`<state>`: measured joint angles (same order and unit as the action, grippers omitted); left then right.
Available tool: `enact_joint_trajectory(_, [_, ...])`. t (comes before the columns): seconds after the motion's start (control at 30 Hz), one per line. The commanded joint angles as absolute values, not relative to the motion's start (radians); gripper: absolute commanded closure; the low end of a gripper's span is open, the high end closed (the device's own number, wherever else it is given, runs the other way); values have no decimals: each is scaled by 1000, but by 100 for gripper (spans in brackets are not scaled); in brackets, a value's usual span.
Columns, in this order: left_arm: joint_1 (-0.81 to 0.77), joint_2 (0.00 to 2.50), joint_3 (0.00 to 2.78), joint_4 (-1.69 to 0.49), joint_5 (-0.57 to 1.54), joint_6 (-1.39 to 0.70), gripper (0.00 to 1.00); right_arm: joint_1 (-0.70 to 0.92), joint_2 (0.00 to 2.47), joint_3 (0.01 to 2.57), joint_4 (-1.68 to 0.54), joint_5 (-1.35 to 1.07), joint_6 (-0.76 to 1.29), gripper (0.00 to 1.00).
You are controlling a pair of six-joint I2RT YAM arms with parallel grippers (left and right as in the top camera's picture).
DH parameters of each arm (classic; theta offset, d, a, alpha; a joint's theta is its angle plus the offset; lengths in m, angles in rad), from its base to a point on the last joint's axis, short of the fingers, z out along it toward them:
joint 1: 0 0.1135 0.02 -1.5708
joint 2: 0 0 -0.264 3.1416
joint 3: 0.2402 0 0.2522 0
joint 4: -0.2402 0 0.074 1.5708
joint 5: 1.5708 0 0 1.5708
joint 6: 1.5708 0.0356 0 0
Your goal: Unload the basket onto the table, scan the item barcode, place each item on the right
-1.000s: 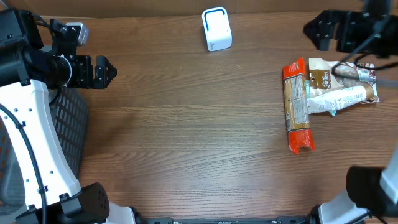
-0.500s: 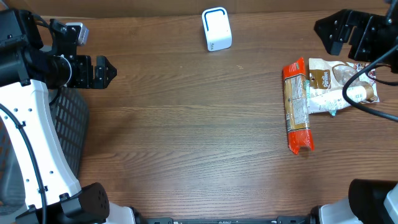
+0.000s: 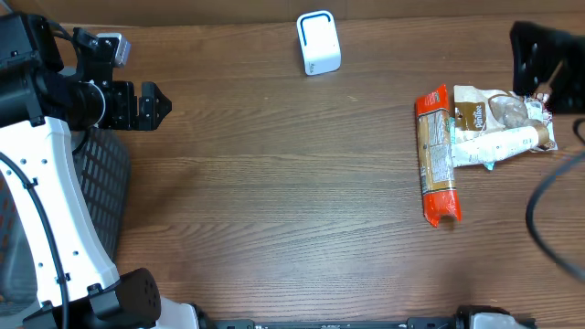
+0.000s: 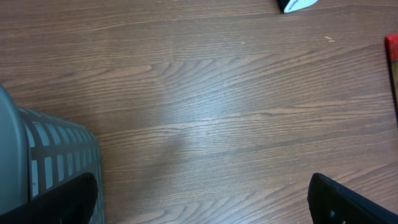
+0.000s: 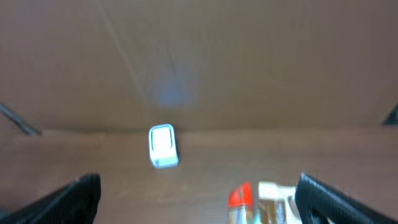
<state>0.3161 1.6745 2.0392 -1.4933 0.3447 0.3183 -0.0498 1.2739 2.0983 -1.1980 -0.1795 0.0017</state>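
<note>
Wooden table (image 3: pixel 274 201): white scanner (image 3: pixel 318 43), red packet (image 3: pixel 437 155), grey basket (image 3: pixel 101 183)

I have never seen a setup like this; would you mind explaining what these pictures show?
Two robot arms work at a wooden table. One picture looks down from above; the other two come from cameras on each wrist, their own dark fingers at the lower corners. The left gripper and right gripper are both open and hold nothing. On the table lie a white device, probably the scanner, an orange packet, a snack bag and a white tube. A grey basket sits by the left arm.
</note>
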Motion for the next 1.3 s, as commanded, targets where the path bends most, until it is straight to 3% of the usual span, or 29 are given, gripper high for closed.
enact_joint_trajectory(0.0, [314, 1676, 2044, -1491, 356, 340, 1, -46, 1145, 1852, -1077, -165, -114, 0])
enact_joint_trajectory(0.33, [314, 1676, 2044, -1491, 356, 340, 0, -44, 610, 777, -184, -165, -53, 0])
enact_joint_trajectory(0.5, [314, 1676, 2044, -1491, 356, 340, 0, -28, 391, 389, 59, -133, 33, 0])
enact_joint_trajectory(0.93, [314, 1676, 2044, -1491, 356, 340, 0, 2, 96, 7, 100, -29, 53, 0])
enact_joint_trajectory(1.1, [314, 1676, 2044, -1491, 356, 340, 0, 6, 0, 8, -73, -34, 57, 0])
enact_joint_trajectory(1.27, [314, 1676, 2044, -1491, 356, 340, 0, 6, 2, 8, -71, -106, 57, 0])
